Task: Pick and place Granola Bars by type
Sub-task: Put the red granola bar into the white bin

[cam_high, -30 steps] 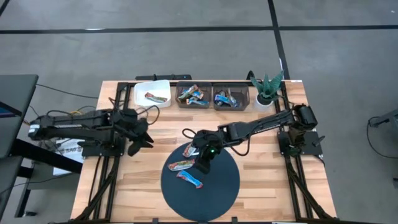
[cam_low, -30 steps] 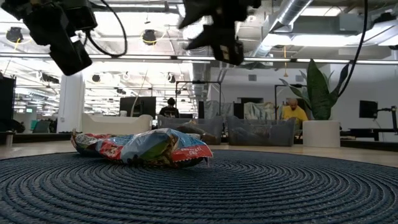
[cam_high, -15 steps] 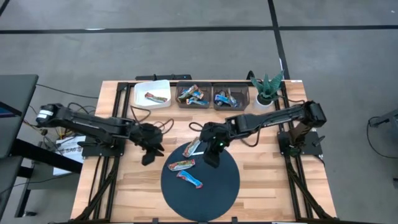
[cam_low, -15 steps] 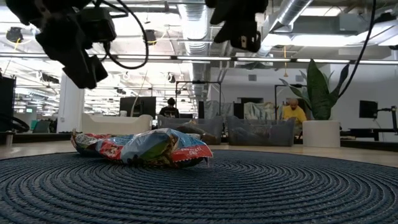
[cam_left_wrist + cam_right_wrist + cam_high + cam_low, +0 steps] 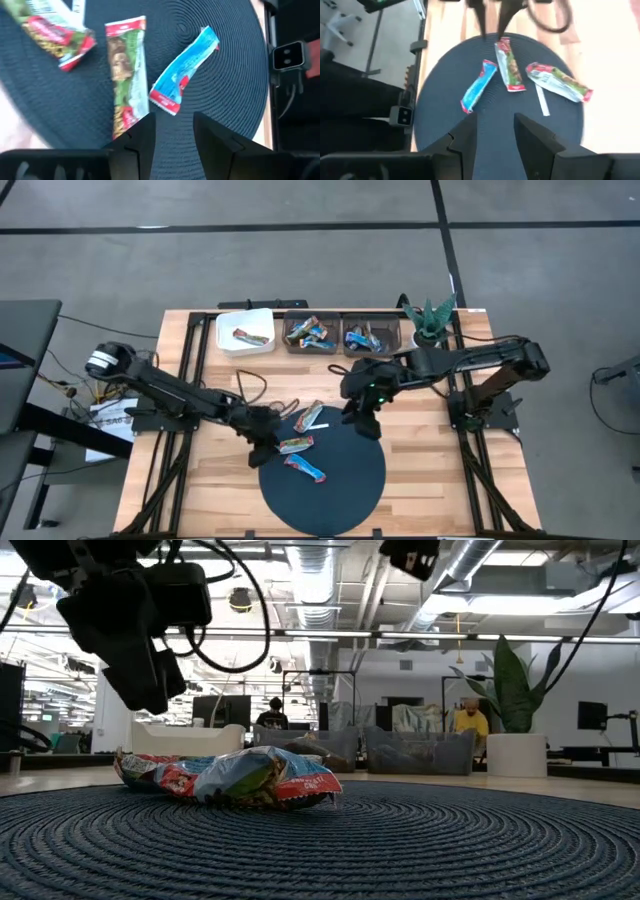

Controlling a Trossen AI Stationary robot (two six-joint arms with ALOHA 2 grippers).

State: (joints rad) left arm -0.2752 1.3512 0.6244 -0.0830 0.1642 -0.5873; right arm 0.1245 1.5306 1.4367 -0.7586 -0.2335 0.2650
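Three granola bars lie flat on the round dark mat [image 5: 340,480]: a green-and-red one [image 5: 125,75], a blue one [image 5: 182,75] and a silver-green one [image 5: 560,82] by the mat's far edge. A thin white strip [image 5: 542,102] lies beside that last bar. My left gripper [image 5: 172,132] is open and hovers over the mat's left edge [image 5: 262,450], just short of the green-and-red bar. My right gripper [image 5: 492,132] is open and high above the mat's far right edge [image 5: 367,423], looking down on all three bars.
Along the far edge stand a white tray [image 5: 245,332] with one bar, two dark bins [image 5: 312,335] [image 5: 371,338] holding several bars, and a potted plant [image 5: 430,320]. Bare wood shows to the left and right of the mat. People sit in the room beyond the table.
My left arm has stretched out toward the table's right and near side, and its gripper has come down from the left of the table to the mat's left edge. My right gripper has risen and drawn back from over the bars toward the far right. The bars have not moved.
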